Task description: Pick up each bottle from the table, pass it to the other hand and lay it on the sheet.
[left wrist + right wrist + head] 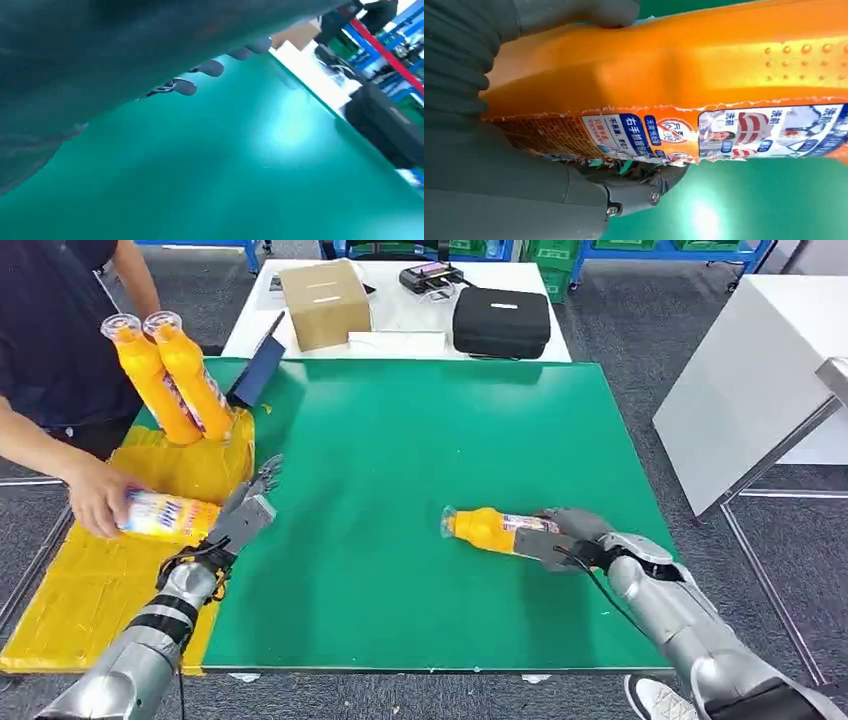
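Note:
An orange bottle (pixel 487 528) with a printed label lies sideways on the green mat (pixel 400 430), cap toward the left. My right hand (pixel 570 537) grips its base end. The right wrist view shows the bottle (pixel 684 70) clasped between the thumb and fingers of that hand (pixel 509 165). My left hand (pixel 247 508) hovers at the edge of the yellow sheet (pixel 90 585) with fingers (pixel 210 67) stretched out and nothing in it. Beside it a person's hand (pixel 95 498) holds another bottle (pixel 165 515) over the sheet. Two more orange bottles (pixel 150 380) (pixel 195 380) lean together at the sheet's far end.
The person stands at the table's left side. Behind the mat a white table carries a cardboard box (pixel 325 302), a black case (pixel 500 322) and a small device. Another white table (pixel 750 390) stands to the right. A dark tablet (pixel 258 370) leans near the upright bottles.

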Controlling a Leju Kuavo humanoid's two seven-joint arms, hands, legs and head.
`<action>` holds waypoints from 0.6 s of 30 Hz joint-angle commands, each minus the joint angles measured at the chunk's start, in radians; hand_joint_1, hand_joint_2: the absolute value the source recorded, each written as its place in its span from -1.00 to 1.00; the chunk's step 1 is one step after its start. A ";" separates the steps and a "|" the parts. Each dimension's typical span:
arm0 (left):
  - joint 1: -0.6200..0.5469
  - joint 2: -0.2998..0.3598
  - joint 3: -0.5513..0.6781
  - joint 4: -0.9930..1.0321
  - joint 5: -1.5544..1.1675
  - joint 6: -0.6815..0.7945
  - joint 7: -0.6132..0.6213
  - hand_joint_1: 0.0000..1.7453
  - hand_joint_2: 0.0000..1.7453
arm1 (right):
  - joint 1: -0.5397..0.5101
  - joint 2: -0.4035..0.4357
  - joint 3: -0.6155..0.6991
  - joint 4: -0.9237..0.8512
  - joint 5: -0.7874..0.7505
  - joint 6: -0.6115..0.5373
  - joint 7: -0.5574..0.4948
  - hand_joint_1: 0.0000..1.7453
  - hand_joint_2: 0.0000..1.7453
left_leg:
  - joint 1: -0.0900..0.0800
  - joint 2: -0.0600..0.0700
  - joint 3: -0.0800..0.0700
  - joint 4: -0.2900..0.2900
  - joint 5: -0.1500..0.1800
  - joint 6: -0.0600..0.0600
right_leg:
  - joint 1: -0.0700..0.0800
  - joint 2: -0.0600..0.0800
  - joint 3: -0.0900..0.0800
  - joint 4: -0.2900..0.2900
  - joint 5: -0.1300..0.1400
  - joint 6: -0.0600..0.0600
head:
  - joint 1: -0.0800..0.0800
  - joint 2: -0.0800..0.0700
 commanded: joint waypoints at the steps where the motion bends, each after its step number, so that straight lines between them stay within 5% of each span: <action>1: 0.245 -0.009 0.150 -0.304 0.299 -0.215 0.075 -1.00 -1.00 | 0.253 0.290 -0.274 -0.334 -0.227 -0.369 -0.163 1.00 1.00 | 0.002 0.007 0.002 -0.005 0.000 -0.002 | 0.002 0.011 0.002 -0.006 0.004 -0.002 | 0.001 0.000; 2: 0.285 -0.029 0.172 -0.363 0.380 -0.281 0.092 -1.00 -1.00 | 0.322 0.371 -0.370 -0.507 -0.372 -0.400 -0.279 1.00 1.00 | 0.001 0.010 0.002 -0.004 -0.002 -0.001 | 0.001 0.013 0.012 -0.004 0.002 -0.001 | 0.001 0.000; 5: 0.365 -0.089 0.142 -0.536 0.519 -0.335 0.132 -1.00 -1.00 | 0.441 0.422 -0.360 -0.832 -0.436 -0.422 -0.256 1.00 1.00 | 0.000 0.019 -0.004 0.000 -0.004 -0.003 | 0.000 0.021 0.003 0.002 0.004 -0.003 | 0.004 0.000; 11: 0.367 -0.093 0.097 -0.576 0.597 -0.318 0.154 -1.00 -1.00 | 0.442 0.424 -0.358 -0.831 -0.484 -0.406 -0.300 1.00 1.00 | 0.001 0.000 -0.020 0.002 0.001 -0.003 | 0.001 0.001 -0.011 0.005 0.000 -0.002 | 0.000 0.000; 12: 0.378 -0.098 0.083 -0.605 0.629 -0.339 0.138 -1.00 1.00 | 0.445 0.438 -0.342 -0.840 -0.489 -0.387 -0.324 1.00 1.00 | 0.002 0.001 -0.021 0.001 0.002 -0.003 | 0.002 0.002 -0.012 0.004 0.001 -0.003 | 0.000 0.000; 18: 0.433 -0.134 -0.044 -0.755 0.593 -0.308 0.120 -1.00 1.00 | 0.454 0.489 -0.204 -0.824 -0.398 -0.418 -0.302 1.00 1.00 | 0.000 0.004 -0.024 0.001 0.001 -0.004 | 0.001 0.004 -0.015 0.005 0.002 -0.003 | 0.000 0.000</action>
